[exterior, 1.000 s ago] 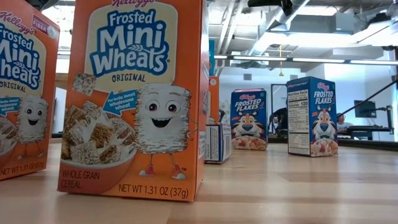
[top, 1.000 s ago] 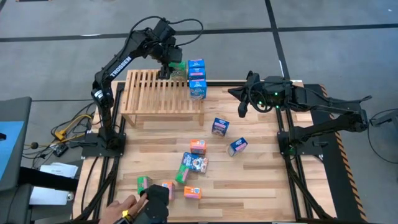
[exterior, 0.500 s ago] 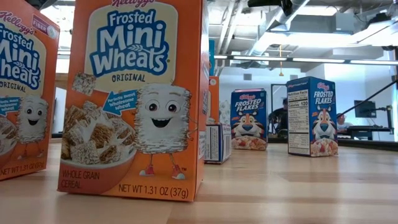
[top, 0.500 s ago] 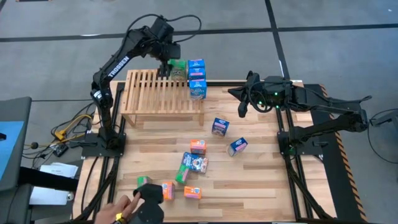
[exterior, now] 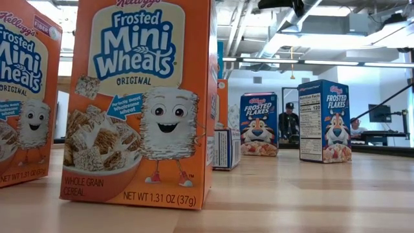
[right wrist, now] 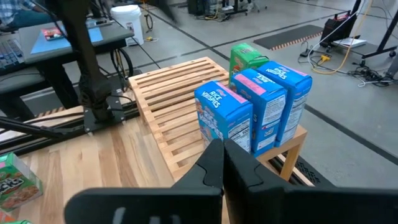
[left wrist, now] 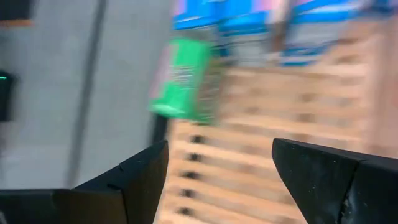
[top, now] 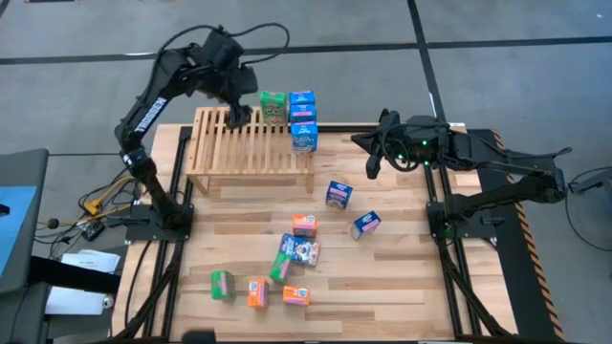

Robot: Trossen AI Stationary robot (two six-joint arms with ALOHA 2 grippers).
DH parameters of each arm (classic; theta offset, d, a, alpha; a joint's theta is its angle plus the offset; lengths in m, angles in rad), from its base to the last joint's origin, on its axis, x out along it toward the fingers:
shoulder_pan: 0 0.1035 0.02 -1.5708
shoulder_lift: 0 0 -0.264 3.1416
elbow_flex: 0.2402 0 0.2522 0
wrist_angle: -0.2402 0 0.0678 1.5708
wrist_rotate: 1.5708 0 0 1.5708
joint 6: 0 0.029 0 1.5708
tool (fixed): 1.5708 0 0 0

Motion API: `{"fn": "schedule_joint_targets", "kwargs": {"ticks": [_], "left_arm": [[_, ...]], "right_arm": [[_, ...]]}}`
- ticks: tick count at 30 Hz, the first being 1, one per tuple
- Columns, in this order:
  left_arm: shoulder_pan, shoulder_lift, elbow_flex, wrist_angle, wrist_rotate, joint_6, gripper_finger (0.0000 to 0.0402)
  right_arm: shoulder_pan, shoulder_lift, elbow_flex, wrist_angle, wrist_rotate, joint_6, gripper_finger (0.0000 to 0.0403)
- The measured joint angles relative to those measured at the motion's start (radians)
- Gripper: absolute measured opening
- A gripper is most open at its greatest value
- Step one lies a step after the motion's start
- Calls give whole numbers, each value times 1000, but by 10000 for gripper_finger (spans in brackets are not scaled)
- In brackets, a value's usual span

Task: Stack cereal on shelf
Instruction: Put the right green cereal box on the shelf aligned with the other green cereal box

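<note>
left fingers [top: 236, 117] spread wide, hold nothing, over shelf [top: 251, 143] | high view: green cereal box [top: 273, 103] stands just beyond them, more boxes on desk [top: 382, 277] | left wrist view: green box ahead | right wrist view: right fingers [right wrist: 222, 163] pressed together, empty | box light, stiff, easily tipped; take by flat sides

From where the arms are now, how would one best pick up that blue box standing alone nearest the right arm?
Probably from straight above. The blue box sits apart from the others on the table, turned at an angle to the planks, so the fingers should be turned to match it and close across its two broad faces near the top edge. The right gripper is the nearer one; the left gripper is over the shelf.
</note>
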State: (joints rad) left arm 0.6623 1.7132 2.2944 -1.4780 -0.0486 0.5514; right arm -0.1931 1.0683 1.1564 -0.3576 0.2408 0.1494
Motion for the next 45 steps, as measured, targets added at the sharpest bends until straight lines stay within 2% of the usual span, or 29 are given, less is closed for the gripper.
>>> {"fn": "schedule_joint_targets", "kwargs": {"ticks": [3, 8, 12, 14, 22, 31, 39, 45], "left_arm": [[-62, -21, -3, -53, 96, -61, 277], [-203, -36, -6, -91, 127, -184, 277], [-341, -44, -7, -93, 221, -312, 277], [-420, -44, -7, -93, 174, -428, 277], [-692, -6, -7, -85, -132, -846, 277], [-886, 155, -8, -92, -286, -1165, 277], [-952, 304, -8, -92, -266, -1332, 277], [-969, 350, -8, -93, -213, -1434, 277]], "right_arm": [[-15, 0, 0, 0, 0, 0, 17], [-33, 0, 0, 0, 0, 0, 17], [-45, 0, 0, -1, -3, 0, 17], [-46, 0, 0, -7, -3, -1, 17], [-45, 0, 0, -74, -8, -26, 17], [-42, 0, 0, -137, -70, -26, 17], [-43, 0, 0, -145, -86, -51, 17], [-43, 0, 0, -144, -86, -80, 17]]}}
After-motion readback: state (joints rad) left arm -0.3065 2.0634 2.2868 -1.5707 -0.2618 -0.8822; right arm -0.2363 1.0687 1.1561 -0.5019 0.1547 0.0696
